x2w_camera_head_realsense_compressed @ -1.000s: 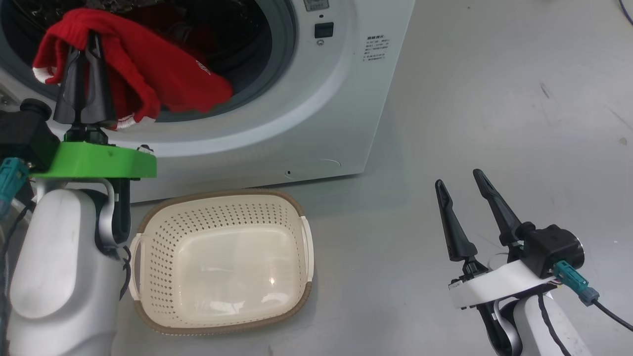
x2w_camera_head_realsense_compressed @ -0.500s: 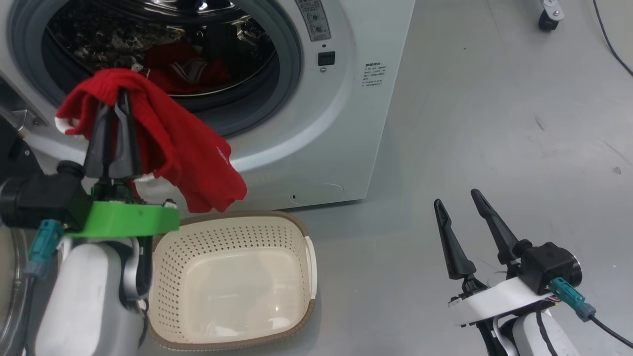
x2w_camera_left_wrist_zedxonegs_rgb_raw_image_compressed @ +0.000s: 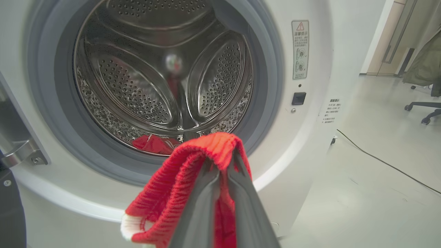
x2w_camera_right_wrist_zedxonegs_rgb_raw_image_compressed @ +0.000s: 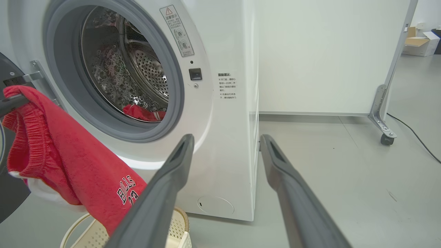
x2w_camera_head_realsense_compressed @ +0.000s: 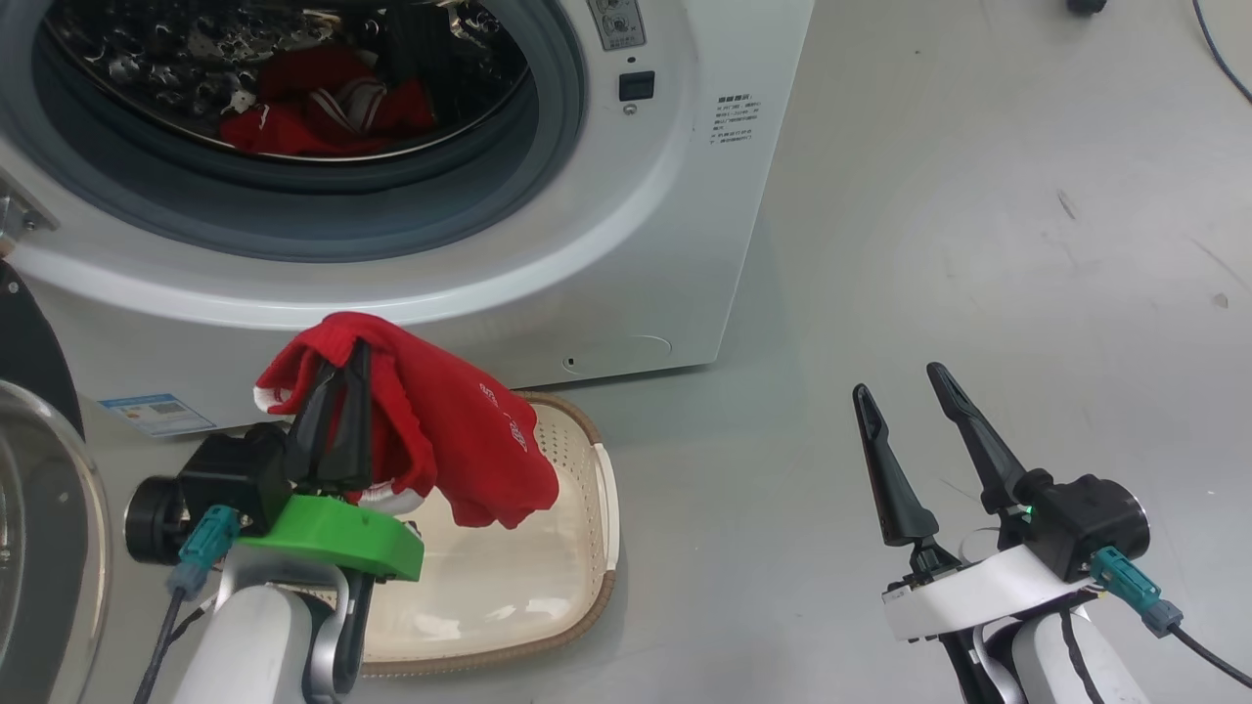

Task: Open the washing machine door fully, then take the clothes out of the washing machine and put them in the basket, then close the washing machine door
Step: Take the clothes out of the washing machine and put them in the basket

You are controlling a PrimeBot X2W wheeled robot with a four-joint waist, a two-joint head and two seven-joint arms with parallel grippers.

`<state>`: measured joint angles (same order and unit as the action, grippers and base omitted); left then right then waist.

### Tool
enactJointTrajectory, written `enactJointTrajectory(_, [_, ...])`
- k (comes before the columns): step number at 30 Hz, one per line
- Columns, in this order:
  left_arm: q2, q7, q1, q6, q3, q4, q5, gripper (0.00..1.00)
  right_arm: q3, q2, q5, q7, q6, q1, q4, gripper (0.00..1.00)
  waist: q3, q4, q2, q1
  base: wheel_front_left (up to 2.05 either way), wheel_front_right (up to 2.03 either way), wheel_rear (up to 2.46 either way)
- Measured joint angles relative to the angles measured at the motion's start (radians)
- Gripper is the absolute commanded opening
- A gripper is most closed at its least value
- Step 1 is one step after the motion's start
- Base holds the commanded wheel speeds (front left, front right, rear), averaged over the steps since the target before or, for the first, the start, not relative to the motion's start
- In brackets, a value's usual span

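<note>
Two red garments counted. Item one, red jersey (x2w_camera_head_realsense_compressed: 469, 440): clamped between the closed jaws of the left gripper (x2w_camera_head_realsense_compressed: 342, 381); a second ago at the mouth of the washing machine (x2w_camera_head_realsense_compressed: 636, 244), now drawn out and hanging over the left half of the basket (x2w_camera_head_realsense_compressed: 599, 460), not yet dropped. Item two, second red piece (x2w_camera_head_realsense_compressed: 313, 108): lying in the drum (x2w_camera_head_realsense_compressed: 147, 59). Washing machine door (x2w_camera_head_realsense_compressed: 39, 528): swung open, far left. Right gripper (x2w_camera_head_realsense_compressed: 898, 381): jaws wide apart, empty, well right of the basket. Judged: release due next; one more fetch, then door closing, outstanding

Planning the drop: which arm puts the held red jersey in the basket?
Left. The left gripper is shut on the red jersey, hanging over the basket. The right gripper is open, away from it.
</note>
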<state>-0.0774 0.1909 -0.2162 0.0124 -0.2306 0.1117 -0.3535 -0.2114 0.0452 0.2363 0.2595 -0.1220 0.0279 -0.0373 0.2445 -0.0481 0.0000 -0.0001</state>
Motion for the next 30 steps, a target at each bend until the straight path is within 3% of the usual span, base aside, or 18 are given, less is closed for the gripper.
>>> enactJointTrajectory(15, [0.017, -0.042, 0.004, 0.0, -0.002, 0.191, -0.07, 0.0, -0.01, 0.0, 0.0, 0.0, 0.0, 0.033, 0.045, 1.0, 0.111, -0.034, 0.0, 0.0, 0.0, 0.0, 0.0])
enactJointTrajectory(30, [0.033, -0.127, -0.214, 0.021, -0.002, 0.5, -0.15, 0.0, -0.035, 0.0, 0.003, 0.0, 0.0, 0.129, 0.075, 1.0, 0.291, -0.08, 0.0, 0.0, 0.0, 0.0, 0.0])
